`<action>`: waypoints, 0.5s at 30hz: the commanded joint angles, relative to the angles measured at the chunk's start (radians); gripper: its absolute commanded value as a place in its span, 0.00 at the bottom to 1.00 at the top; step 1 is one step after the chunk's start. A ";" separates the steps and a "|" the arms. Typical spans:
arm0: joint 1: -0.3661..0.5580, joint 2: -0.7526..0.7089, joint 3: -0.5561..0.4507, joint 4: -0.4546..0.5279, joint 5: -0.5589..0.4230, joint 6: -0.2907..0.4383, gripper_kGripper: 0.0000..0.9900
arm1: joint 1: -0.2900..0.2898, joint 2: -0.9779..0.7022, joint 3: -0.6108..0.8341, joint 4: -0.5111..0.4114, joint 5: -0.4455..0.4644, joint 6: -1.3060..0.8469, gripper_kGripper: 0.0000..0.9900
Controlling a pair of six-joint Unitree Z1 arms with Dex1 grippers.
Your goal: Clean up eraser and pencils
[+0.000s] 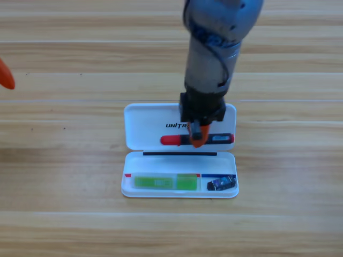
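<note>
The white case lies open, its lid (pixel 144 126) at the back and its tray (pixel 179 191) in front. The lime-green pencil (pixel 161 182) rests in the tray's left part. The small dark eraser (pixel 222 183) sits in the tray's right end. The long black pencil with the red cap (pixel 172 140) stretches sideways over the lid. My right gripper (pixel 196 136) points straight down from the top of the picture and is shut on the middle of that pencil. My left gripper (pixel 5 75) waits at the left edge, with only an orange tip showing.
The right arm's grey body (pixel 214 48) covers the table behind the case and hides part of the lid. Bare wooden table (pixel 64 214) surrounds the case on all sides.
</note>
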 commanded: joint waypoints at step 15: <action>0.104 -0.007 0.065 0.002 -0.036 0.052 1.00 | 0.062 0.130 -0.058 0.041 -0.014 0.030 0.46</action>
